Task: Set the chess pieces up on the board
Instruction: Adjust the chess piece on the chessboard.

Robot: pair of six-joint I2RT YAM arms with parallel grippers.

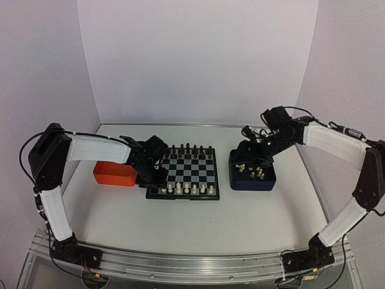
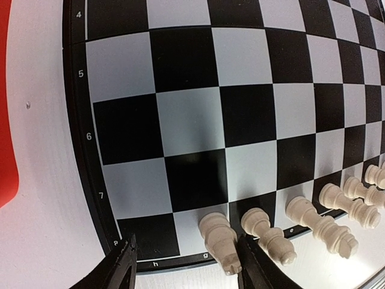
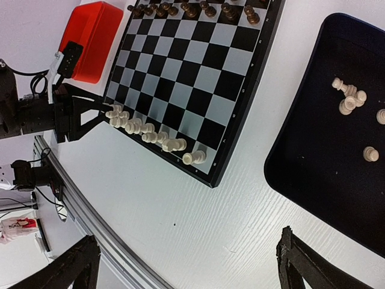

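Hovering low at the near left corner of the board (image 1: 189,171), left fingers (image 2: 120,271) half open, one tip just beside the end piece of the cream row, nothing pinched. Hanging above the worktop (image 1: 180,229) between board and dark blue tray (image 1: 252,184), right fingers (image 3: 301,265) spread wide. Standing along the board's near edge, cream chess pieces (image 1: 186,189); more lying loose in the blue tray. Lining the far rank, black chessmen (image 1: 189,148). Sitting left of the board, orange tray (image 1: 114,174).
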